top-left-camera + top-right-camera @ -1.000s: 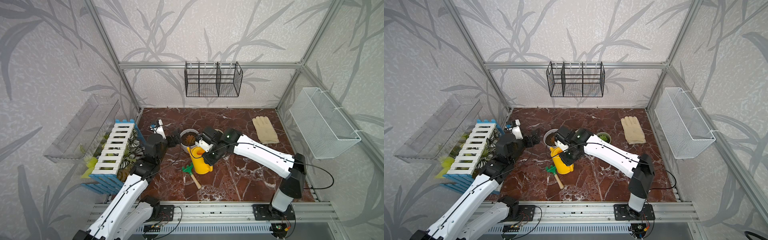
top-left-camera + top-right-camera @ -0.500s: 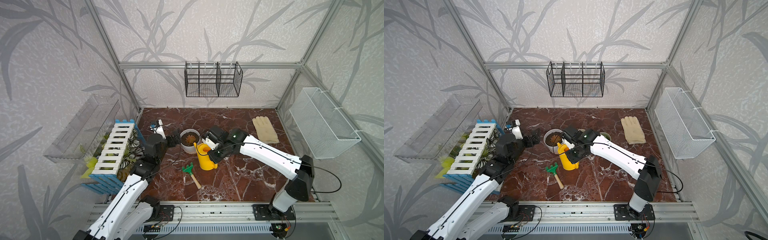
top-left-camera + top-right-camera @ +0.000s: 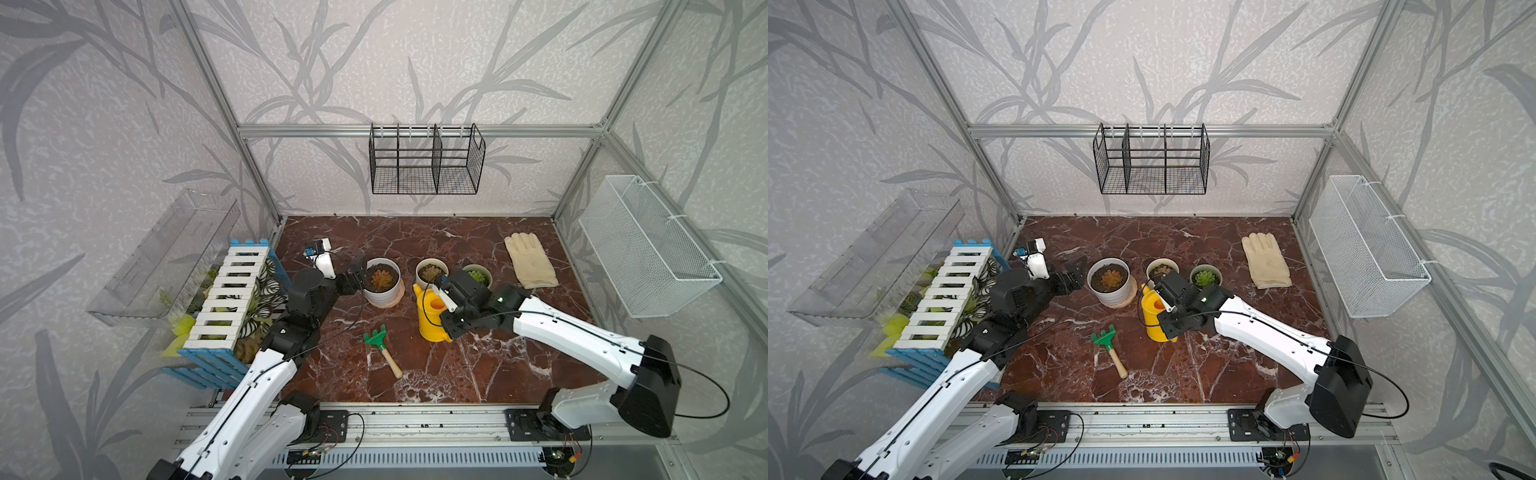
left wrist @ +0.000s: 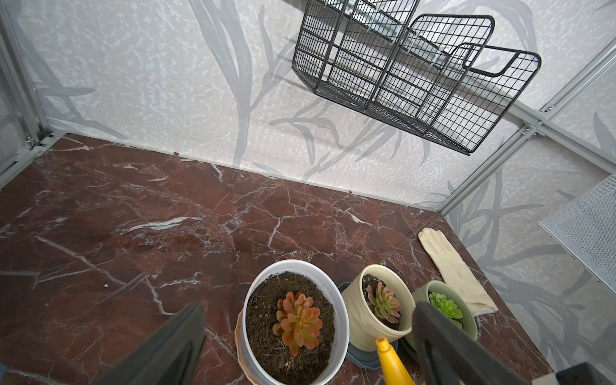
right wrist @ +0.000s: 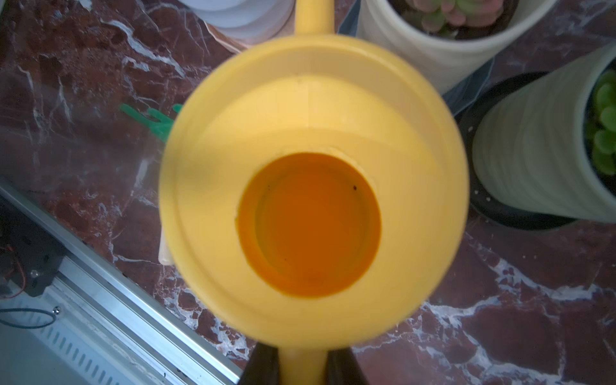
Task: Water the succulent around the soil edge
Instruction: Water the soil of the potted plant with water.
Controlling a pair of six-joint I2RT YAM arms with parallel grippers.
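Beside the cream pot (image 4: 363, 330), right fingers (image 5: 258, 368) grip the upright watering can (image 3: 432, 320), left fingers (image 4: 166, 346) spread open; watering apparently already done.

Pots (image 3: 380, 296) crowded in a row, watering can (image 3: 428, 328) close in front, marble floor (image 3: 415, 241) behind open

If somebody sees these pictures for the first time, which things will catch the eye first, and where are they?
The bright yellow watering can stands out first: upright at the middle of the dark red marble table, its handle clamped by the right gripper. Behind it stand three succulents in a row, in a white pot, a cream pot and a green pot; the left gripper hovers open beside the white one.
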